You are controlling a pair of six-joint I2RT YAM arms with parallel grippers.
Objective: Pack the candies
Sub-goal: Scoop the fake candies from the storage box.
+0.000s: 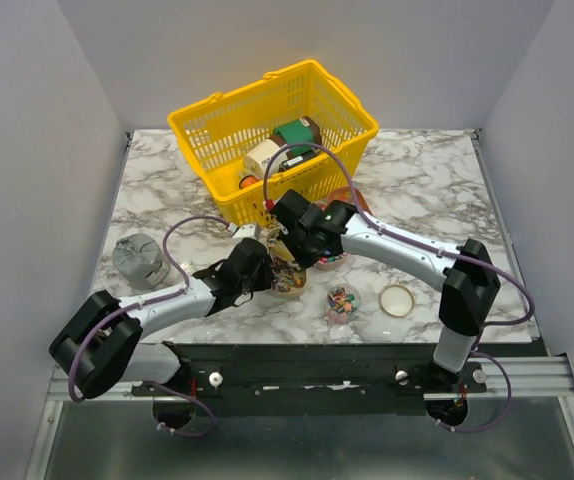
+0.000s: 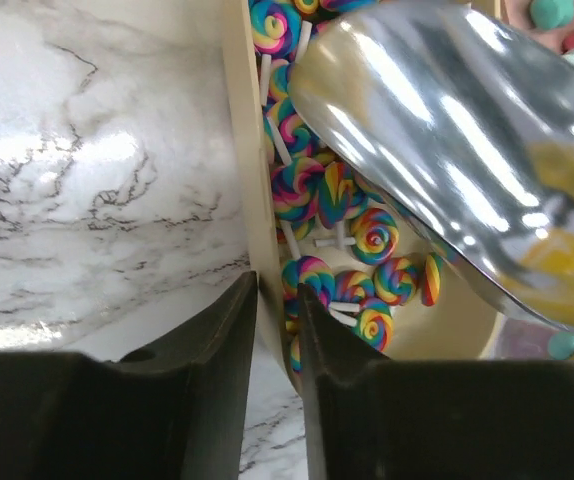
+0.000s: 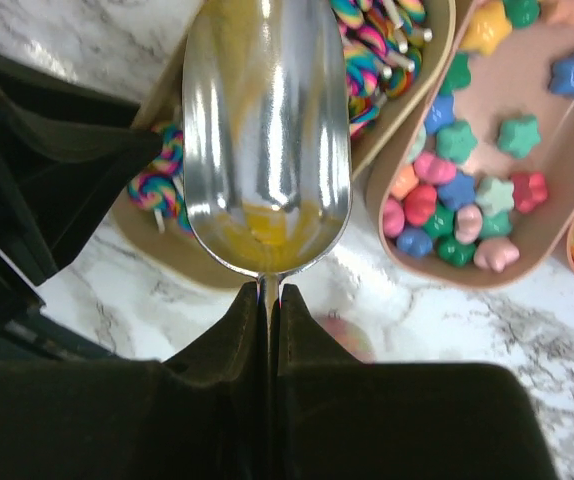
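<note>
Nearest my bases, a small clear cup (image 1: pixel 353 296) sits on the marble bench (image 1: pixel 437 190) with mixed-colour candies (image 1: pixel 340 303) inside. A round lid (image 1: pixel 397 300) lies just beside it.

My left jaws straddle the wall of a cream bowl (image 2: pixel 242 150), one finger (image 2: pixel 217 360) outside and the other inside. I cannot tell whether they pinch the wall or merely bracket it. That bowl holds rainbow-swirl lollipops (image 2: pixel 372 240) on short white sticks, heaped loosely.

My right jaws are clenched on the thin handle of a shiny metal scoop (image 3: pixel 267 130), which hangs over the same bowl with a yellow glint in its hollow. Just beside it, a pink bowl (image 3: pixel 557 180) carries star-shaped sweets (image 3: pixel 457 140) in green, blue, pink, orange and yellow.

Off to the left stands a grey lump (image 1: pixel 139 258).

Farthest back, a yellow basket (image 1: pixel 217 125) holds packaged goods, a cream one and a green-and-brown one among them.
</note>
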